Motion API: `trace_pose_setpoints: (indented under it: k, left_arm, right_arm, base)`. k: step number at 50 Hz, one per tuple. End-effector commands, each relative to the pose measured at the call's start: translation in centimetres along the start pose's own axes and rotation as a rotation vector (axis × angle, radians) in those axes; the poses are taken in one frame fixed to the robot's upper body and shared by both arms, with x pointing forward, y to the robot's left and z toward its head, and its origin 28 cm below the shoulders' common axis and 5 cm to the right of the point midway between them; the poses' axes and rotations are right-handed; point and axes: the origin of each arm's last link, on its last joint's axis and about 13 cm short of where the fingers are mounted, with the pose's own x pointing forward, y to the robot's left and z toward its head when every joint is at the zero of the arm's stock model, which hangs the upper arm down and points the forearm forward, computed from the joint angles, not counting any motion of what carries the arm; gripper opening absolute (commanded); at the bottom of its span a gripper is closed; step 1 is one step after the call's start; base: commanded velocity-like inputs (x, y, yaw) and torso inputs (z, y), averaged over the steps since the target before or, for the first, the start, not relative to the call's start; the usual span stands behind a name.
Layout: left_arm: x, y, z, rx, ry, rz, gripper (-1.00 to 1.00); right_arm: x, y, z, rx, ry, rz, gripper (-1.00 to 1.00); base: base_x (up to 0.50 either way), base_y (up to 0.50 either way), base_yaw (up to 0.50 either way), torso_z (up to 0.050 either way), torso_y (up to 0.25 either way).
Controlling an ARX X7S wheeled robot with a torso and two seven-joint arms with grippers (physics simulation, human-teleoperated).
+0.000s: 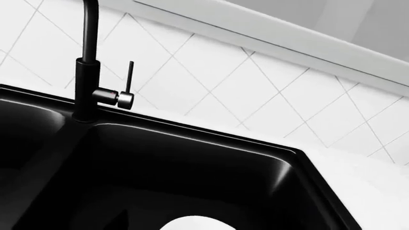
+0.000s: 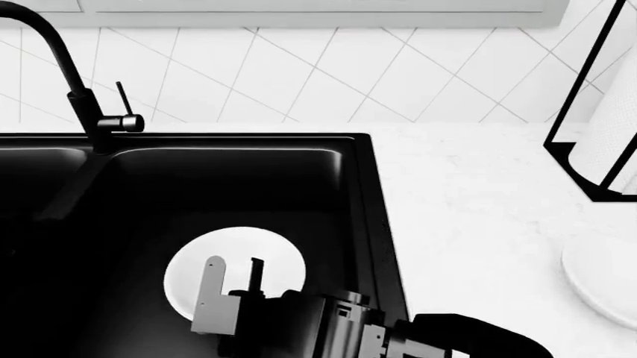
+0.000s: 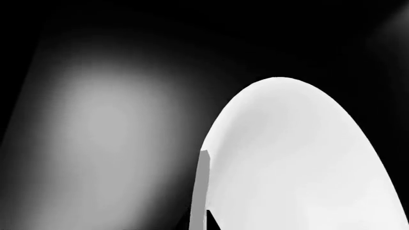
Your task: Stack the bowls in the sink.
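Observation:
One white bowl (image 2: 261, 250) lies in the right basin of the black sink (image 2: 348, 186). My right gripper (image 2: 235, 264) reaches in from the front, low over the bowl's near half, jaws apart and holding nothing. In the right wrist view its grey finger (image 3: 202, 191) stands at the rim of the bowl (image 3: 300, 163). A second white bowl (image 2: 609, 287) sits on the counter at the right edge, partly cut off. The left wrist view shows the sink (image 1: 191, 158) and the bowl's top (image 1: 191, 224). My left gripper is out of view.
A black gooseneck faucet (image 2: 95, 119) with a side lever stands behind the divider between the basins. A white paper-towel roll in a black holder (image 2: 602, 142) stands at the back right of the white counter (image 2: 478, 224). A tiled wall closes the back.

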Motion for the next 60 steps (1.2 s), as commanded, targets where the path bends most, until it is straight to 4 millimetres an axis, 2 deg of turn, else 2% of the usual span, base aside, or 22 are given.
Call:
trace_pose_setpoints:
  k: [1,19,20,36,47,60]
  left_arm:
    - [0.1,0.1,-0.1,-0.001,0.007,0.005,1.0]
    - [0.1,0.1,-0.1,-0.003,0.008,0.004,1.0]
    - [0.1,0.1,0.0,-0.003,0.007,0.004,1.0]
    - [-0.1,0.0,0.2,0.0,-0.011,-0.009,1.0]
    - [-0.2,-0.2,0.3,0.004,-0.018,-0.017,1.0]
    - [-0.4,-0.6,0.5,0.012,-0.022,-0.031,1.0]
  right_arm:
    - [0.1,0.1,-0.4,-0.003,0.005,-0.001,-1.0]
    - [0.1,0.1,-0.5,0.014,0.017,0.008,-1.0]
    - [0.1,0.1,-0.4,0.016,0.017,0.008,1.0]
    - [-1.5,0.1,4.3,0.068,-0.065,0.028,1.0]
    - [-2.2,0.1,5.6,0.064,-0.081,0.035,1.0]
    - [-4.2,-0.6,6.7,0.054,-0.116,-0.012,1.0]
  base:
    - [0.0,0.0,0.0,0.0,0.0]
    - [0.0,0.0,0.0,0.0,0.0]
    - [0.0,0.0,0.0,0.0,0.0]
    - [0.0,0.0,0.0,0.0,0.0]
    - [0.0,0.0,0.0,0.0,0.0]
    - [0.0,0.0,0.0,0.0,0.0]
